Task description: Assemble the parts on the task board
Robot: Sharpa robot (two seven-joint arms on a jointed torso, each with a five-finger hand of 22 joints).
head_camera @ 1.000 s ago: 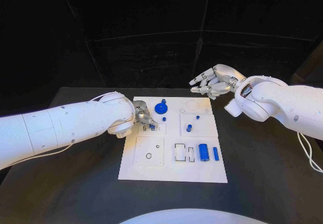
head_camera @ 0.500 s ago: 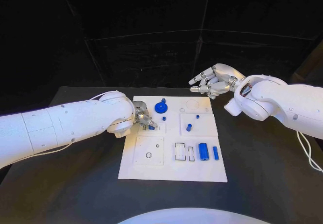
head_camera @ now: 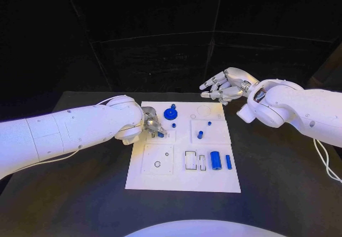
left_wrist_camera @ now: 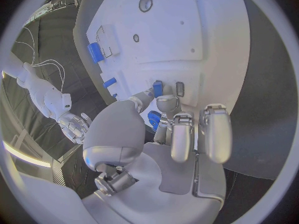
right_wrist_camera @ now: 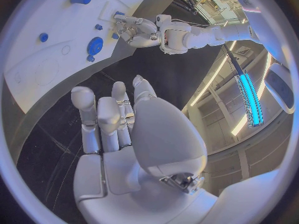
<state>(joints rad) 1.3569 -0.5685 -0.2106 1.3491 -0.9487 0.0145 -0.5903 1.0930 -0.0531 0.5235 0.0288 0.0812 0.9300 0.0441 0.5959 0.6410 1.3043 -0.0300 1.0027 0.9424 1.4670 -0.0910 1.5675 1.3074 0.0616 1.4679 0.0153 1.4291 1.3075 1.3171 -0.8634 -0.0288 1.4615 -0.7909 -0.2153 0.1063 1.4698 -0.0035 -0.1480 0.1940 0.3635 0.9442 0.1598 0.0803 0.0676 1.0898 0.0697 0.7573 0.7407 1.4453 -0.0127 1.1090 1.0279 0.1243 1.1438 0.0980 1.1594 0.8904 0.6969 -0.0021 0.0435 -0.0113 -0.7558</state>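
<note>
1. Insertion work occupies the left hand (head_camera: 150,123), which sits low over the far-left part of the task board (head_camera: 182,182). Its fingertips (left_wrist_camera: 157,103) pinch a small blue peg (left_wrist_camera: 157,88), held at the board surface just beside a small dark slot (left_wrist_camera: 180,88).
2. My reading: the step in hand is seating this peg in a hole or slot of the board, and it does not look seated yet.
3. The next move probably calls for a fine alignment of the peg with its opening, then a straight push down, with little room for tilt.
4. The right hand (head_camera: 227,85) hangs above the table beyond the board's far right corner, holding nothing, its fingers loosely curled and apart.
5. Just past the left hand's fingers stands a round blue knob (head_camera: 171,114), disc-shaped with a small stem. Farther toward the right hand's side stands a short blue pin (head_camera: 200,134).
6. Toward the robot from that pin lie a thick blue cylinder (head_camera: 215,160) and a thinner blue bar (head_camera: 228,162), both smooth and plastic-looking.
7. The board is flat, matt white, with raised square panels and cut-out recesses.
</note>
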